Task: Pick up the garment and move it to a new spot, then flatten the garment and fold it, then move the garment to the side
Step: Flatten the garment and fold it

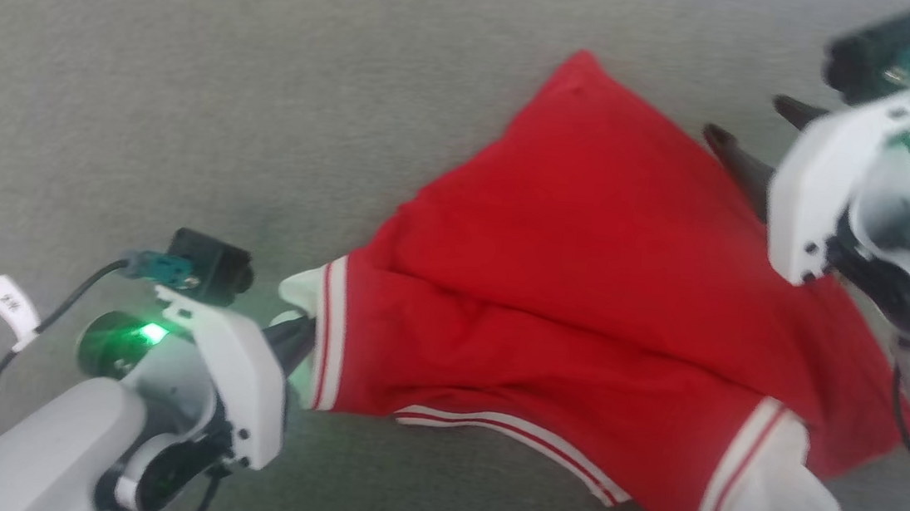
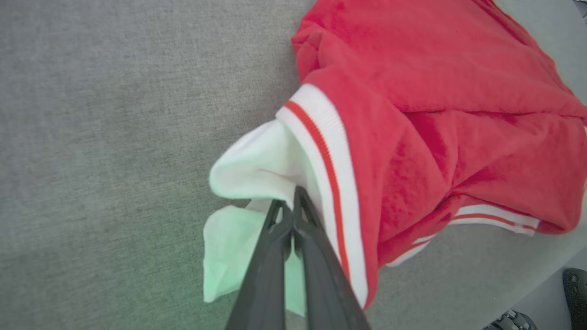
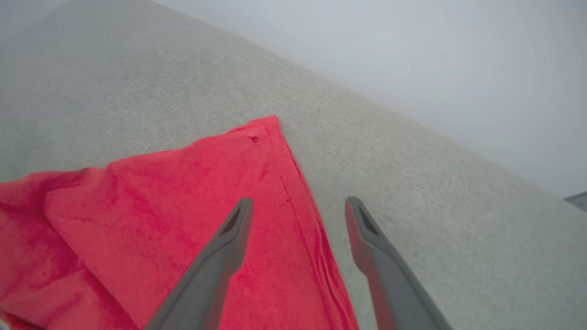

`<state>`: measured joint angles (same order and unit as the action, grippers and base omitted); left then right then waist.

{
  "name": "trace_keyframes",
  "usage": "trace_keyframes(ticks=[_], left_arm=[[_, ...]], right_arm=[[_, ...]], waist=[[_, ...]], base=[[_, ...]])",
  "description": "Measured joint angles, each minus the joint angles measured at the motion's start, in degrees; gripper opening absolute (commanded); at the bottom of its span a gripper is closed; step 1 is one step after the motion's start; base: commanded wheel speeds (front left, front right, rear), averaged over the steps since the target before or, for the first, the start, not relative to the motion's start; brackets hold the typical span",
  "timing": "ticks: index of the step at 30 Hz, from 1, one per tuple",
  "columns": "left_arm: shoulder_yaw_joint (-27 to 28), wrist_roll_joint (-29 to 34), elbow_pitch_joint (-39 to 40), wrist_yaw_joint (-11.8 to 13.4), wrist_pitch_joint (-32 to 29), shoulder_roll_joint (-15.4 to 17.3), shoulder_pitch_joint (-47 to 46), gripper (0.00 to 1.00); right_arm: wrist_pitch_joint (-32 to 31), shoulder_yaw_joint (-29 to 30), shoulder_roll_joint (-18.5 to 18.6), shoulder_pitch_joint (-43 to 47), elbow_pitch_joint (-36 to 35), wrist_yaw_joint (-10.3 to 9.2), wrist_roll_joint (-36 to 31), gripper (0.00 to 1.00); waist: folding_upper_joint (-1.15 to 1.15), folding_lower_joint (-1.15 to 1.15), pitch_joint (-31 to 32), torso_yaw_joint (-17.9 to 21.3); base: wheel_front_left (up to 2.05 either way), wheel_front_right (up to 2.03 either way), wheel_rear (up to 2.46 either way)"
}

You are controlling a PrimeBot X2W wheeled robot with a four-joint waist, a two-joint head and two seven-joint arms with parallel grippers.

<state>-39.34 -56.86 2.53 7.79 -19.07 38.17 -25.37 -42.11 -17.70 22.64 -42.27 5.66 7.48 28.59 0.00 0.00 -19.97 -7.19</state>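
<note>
The garment [image 1: 580, 259] is a red jersey with white sleeves and striped trim, lying crumpled across the grey cloth surface. My left gripper [image 1: 298, 339] sits at its left end, shut on the white sleeve. In the left wrist view the two dark fingers [image 2: 275, 247] pinch the white sleeve cloth of the garment [image 2: 412, 114]. My right gripper [image 1: 755, 126] hovers open above the garment's right edge. In the right wrist view the right gripper [image 3: 298, 206] straddles the hem of the garment [image 3: 183, 192], holding nothing.
A grey fabric surface [image 1: 186, 96] lies under everything, with free room to the left and behind. Its far edge [image 3: 412, 114] meets a pale wall. Something dark on the floor [image 2: 575, 288] lies past the surface's edge.
</note>
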Motion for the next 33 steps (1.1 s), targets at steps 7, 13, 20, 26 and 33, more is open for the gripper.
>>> trace_keyframes(ticks=[7, 13, 20, 26, 33], left_arm=[[-2.26, 1.08, -3.14, -2.57, 0.01, -4.33, -4.16, 0.00], [-3.94, 1.77, -5.94, -4.87, 0.29, -7.77, -7.35, 0.00], [-5.01, 2.47, -8.90, -6.59, 0.60, -10.50, -9.81, 0.00], [-4.77, 2.46, -11.12, -7.03, 1.04, -10.62, -10.06, 0.00], [-2.83, 2.31, -10.96, -5.94, -1.10, -6.81, -12.26, 0.00]], right_arm=[[3.44, -9.92, 0.04, -13.92, 19.72, 0.03, 2.36, 1.00], [3.43, -17.84, 0.36, -21.57, 33.60, 0.02, 4.24, 1.00], [1.03, -24.25, 0.00, -26.83, 44.15, 0.02, 6.48, 1.00], [0.29, -28.76, -0.22, -28.80, 45.71, 0.09, 9.64, 0.00], [3.89, -31.76, 1.62, -28.93, 44.01, 0.07, 13.88, 0.00]], waist=[[0.00, 0.00, -2.34, -5.30], [0.00, 0.00, -4.43, -9.66], [0.00, 0.00, -6.54, -13.38], [0.00, 0.00, -6.36, -13.25], [0.00, 0.00, -4.09, -10.68]], base=[[0.00, 0.00, 0.00], [0.00, 0.00, 0.00], [0.00, 0.00, 0.00], [0.00, 0.00, 0.00], [0.00, 0.00, 0.00]])
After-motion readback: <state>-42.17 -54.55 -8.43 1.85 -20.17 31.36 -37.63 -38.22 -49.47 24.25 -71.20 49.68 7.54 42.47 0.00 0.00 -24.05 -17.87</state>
